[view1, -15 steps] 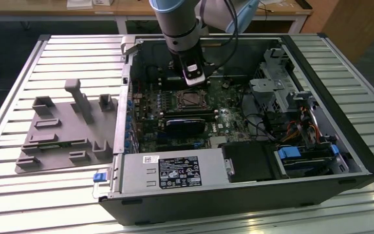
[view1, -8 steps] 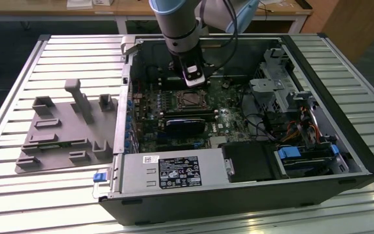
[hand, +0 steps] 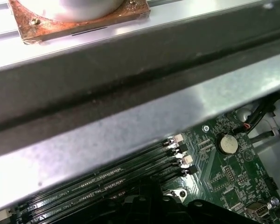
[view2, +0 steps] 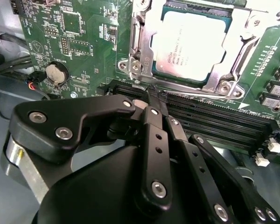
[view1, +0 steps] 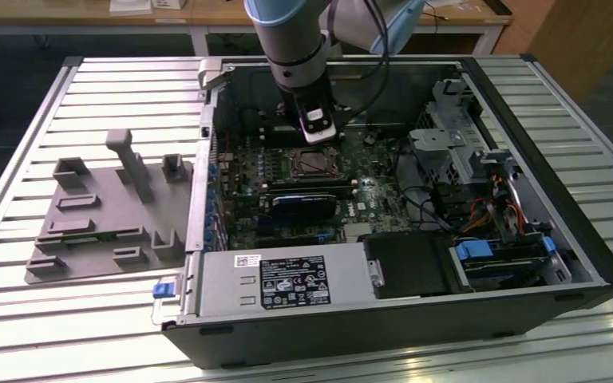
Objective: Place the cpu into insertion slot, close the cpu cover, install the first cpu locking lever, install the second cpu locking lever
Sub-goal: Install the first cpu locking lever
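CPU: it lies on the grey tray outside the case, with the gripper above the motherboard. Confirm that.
Wrong in one respect. The second wrist view shows the cpu seated in the insertion slot, not on the grey tray. The gripper is above the motherboard.

cpu cover [view2: 141, 39] cropped at edge, memory slots [view2: 214, 116] part-hidden

Your arm [view1: 290, 40] enters the exterior view at twelve o'clock and stands nearly vertical, wrist lowest. Your gripper [view1: 319, 136] points down toward six o'clock. In the second wrist view its fingers [view2: 154, 140] are drawn together at the tips.
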`<state>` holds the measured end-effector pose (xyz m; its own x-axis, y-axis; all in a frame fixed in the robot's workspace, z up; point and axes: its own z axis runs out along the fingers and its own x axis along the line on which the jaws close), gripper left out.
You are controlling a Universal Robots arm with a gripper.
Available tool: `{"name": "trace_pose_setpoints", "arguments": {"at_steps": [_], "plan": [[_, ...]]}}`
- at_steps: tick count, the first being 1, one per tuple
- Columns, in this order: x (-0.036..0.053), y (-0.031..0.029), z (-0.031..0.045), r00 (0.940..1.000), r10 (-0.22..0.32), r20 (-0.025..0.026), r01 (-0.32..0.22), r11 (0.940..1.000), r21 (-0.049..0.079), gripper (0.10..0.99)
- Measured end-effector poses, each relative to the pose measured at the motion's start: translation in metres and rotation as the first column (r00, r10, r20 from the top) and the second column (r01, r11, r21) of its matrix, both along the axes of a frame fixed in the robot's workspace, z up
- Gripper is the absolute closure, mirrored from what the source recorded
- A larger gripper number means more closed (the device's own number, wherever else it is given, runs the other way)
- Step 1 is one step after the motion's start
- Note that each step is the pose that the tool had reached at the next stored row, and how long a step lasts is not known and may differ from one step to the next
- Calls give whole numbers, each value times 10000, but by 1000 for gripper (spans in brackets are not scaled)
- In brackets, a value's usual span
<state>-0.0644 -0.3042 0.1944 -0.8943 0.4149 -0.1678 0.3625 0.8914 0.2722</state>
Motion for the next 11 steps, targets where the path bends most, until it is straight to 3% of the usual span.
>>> {"name": "trace_pose_setpoints", "arguments": {"at_steps": [11], "plan": [[0,-24,-22,10000,65,0,-65,10000,-47,984]]}}
